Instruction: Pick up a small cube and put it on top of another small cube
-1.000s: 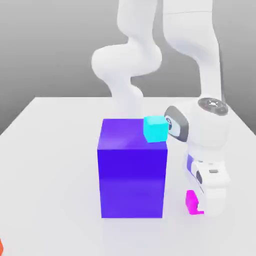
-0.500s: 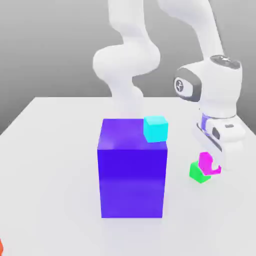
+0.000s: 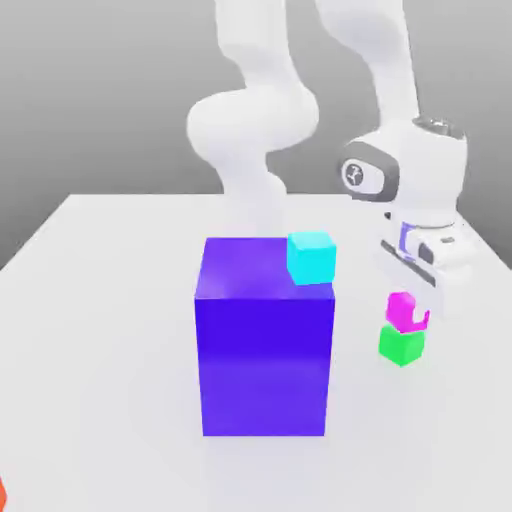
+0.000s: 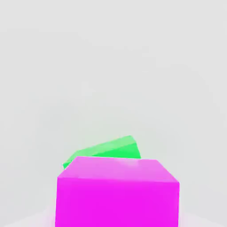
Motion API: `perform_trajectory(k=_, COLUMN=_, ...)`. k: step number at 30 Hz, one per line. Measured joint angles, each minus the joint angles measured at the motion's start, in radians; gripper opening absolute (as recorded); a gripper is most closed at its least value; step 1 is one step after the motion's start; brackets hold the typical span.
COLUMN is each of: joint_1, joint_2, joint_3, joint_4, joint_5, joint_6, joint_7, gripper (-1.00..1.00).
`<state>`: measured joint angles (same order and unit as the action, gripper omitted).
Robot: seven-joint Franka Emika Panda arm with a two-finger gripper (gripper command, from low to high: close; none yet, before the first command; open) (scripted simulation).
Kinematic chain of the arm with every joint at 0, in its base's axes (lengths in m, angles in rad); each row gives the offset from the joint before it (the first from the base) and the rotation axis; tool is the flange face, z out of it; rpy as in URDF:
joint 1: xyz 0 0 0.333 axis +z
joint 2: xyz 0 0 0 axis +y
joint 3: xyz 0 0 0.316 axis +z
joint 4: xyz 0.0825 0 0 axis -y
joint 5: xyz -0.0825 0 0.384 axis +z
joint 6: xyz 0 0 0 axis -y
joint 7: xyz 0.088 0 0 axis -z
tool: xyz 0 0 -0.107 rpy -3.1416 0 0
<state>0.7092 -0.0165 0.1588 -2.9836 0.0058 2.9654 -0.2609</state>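
Observation:
In the exterior view the small magenta-pink cube (image 3: 403,309) rests on top of the small bright green cube (image 3: 401,345), to the right of the big block. My gripper (image 3: 420,298) hangs straight down from the white hand, right at the magenta cube's upper side. In the hand view the magenta cube (image 4: 117,193) is very close, and a slice of the green cube (image 4: 108,150) peeks out beyond it, turned a little relative to it.
A big purple-blue block (image 3: 265,340) stands mid-table with a small cyan cube (image 3: 311,257) on its top right corner. A red sliver (image 3: 2,492) shows at the exterior view's lower left edge. The white table (image 3: 100,330) spreads all around.
The magenta cube went from the table in front up and back onto the green cube. Since half a second ago the hand has moved back and slightly down.

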Motion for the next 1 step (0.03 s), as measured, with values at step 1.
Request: perform_trajectory(k=1, joint_1=0.0, joint_2=0.0, joint_3=0.0, joint_4=0.0, joint_5=0.0, joint_6=0.0, joint_7=0.0, gripper=1.0)
